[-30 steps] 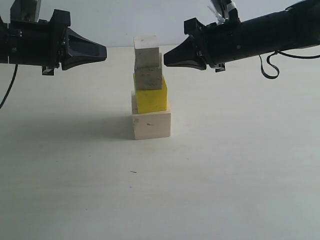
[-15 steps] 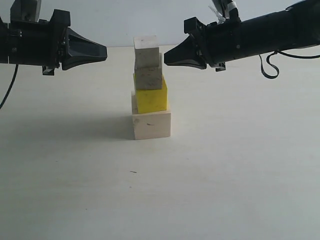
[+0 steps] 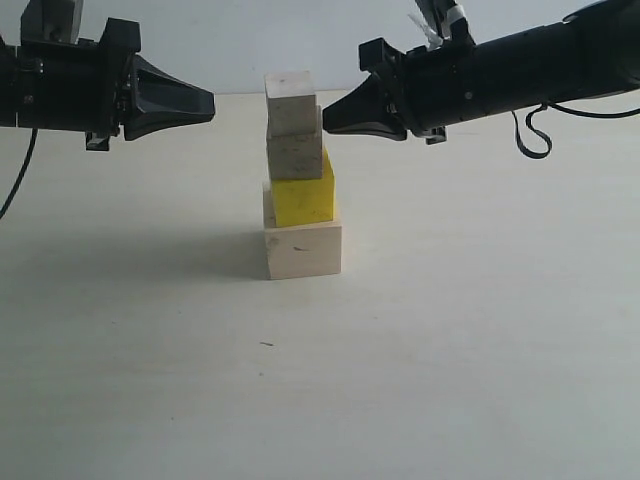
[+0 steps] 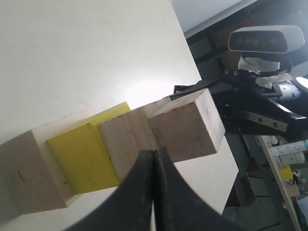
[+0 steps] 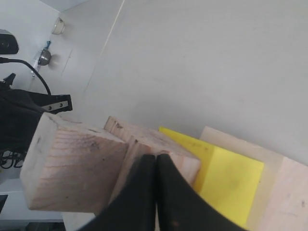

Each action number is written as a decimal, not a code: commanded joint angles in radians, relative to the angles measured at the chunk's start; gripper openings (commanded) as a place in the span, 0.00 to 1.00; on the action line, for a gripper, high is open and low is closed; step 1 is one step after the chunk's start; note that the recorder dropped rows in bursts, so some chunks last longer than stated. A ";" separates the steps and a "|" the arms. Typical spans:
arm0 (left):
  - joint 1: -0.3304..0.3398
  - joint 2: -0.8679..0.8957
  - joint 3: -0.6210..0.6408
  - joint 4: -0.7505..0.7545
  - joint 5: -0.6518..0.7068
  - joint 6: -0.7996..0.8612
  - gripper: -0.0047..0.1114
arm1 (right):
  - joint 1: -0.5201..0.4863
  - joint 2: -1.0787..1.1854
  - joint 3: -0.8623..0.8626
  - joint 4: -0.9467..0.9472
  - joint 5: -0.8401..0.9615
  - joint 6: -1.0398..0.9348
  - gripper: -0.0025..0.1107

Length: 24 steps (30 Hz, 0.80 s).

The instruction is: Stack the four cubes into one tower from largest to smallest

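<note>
The tower stands mid-table: large pale wood cube at the bottom, yellow cube on it, grainy grey-tan cube above, pale cube on top. The upper two sit slightly off to the left. My right gripper is shut and empty, its tip at the grey-tan cube's upper right edge; whether it touches I cannot tell. My left gripper is shut and empty, level with the top cube and a clear gap to its left.
The pale table stretches all around the tower. A black cable loops under the right arm. Beyond the table's far edge, the left wrist view shows a camera head and shelving.
My right gripper has moved a little left, up to the tower. The top cube and the grey-tan cube have shifted slightly left. The left gripper has stayed put.
</note>
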 commanded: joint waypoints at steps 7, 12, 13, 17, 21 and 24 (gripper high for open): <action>-0.006 -0.008 0.003 -0.016 0.010 0.004 0.04 | 0.004 0.002 -0.005 -0.001 -0.056 -0.013 0.02; -0.006 -0.008 0.003 -0.016 0.010 0.004 0.04 | 0.010 0.002 -0.005 0.023 -0.056 -0.038 0.02; -0.006 -0.008 0.003 -0.016 0.010 0.004 0.04 | 0.010 0.002 -0.005 0.023 -0.056 -0.038 0.02; -0.006 -0.008 0.003 -0.016 0.010 0.004 0.04 | 0.010 0.002 -0.005 0.028 -0.056 -0.041 0.02; -0.006 -0.008 0.003 -0.016 0.010 0.004 0.04 | 0.010 0.002 -0.005 0.032 -0.052 -0.053 0.02; -0.006 -0.008 0.003 -0.016 0.010 0.004 0.04 | 0.010 0.002 -0.005 0.034 -0.052 -0.058 0.02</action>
